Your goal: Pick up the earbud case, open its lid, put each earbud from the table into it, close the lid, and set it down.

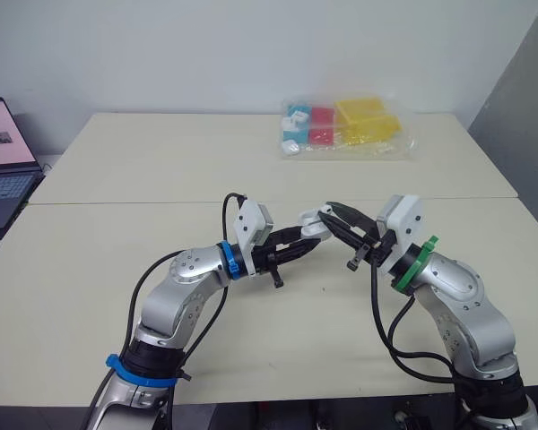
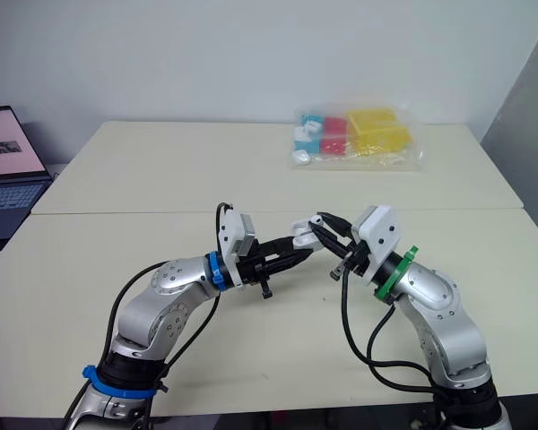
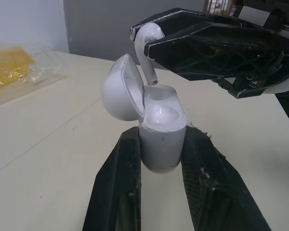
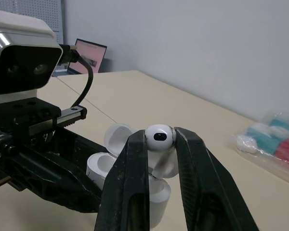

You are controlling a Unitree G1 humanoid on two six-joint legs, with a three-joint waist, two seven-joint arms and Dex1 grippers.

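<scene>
My left gripper (image 1: 305, 240) is shut on the white earbud case (image 3: 161, 139) and holds it above the table's middle. The case's lid (image 3: 120, 89) is swung open. My right gripper (image 1: 334, 217) is shut on a white earbud (image 3: 147, 45), which hangs just above the open case with its stem pointing down toward a slot. In the right wrist view the earbud (image 4: 159, 136) sits pinched between the two fingers, with the case (image 4: 103, 166) right behind it. A white rounded shape sits in the case's other slot; I cannot tell what it is.
A clear bag of coloured blocks (image 1: 345, 127) lies at the table's back right. A laptop (image 1: 4, 161) stands off the table's left side. A seam (image 1: 117, 202) runs across between the two tabletops.
</scene>
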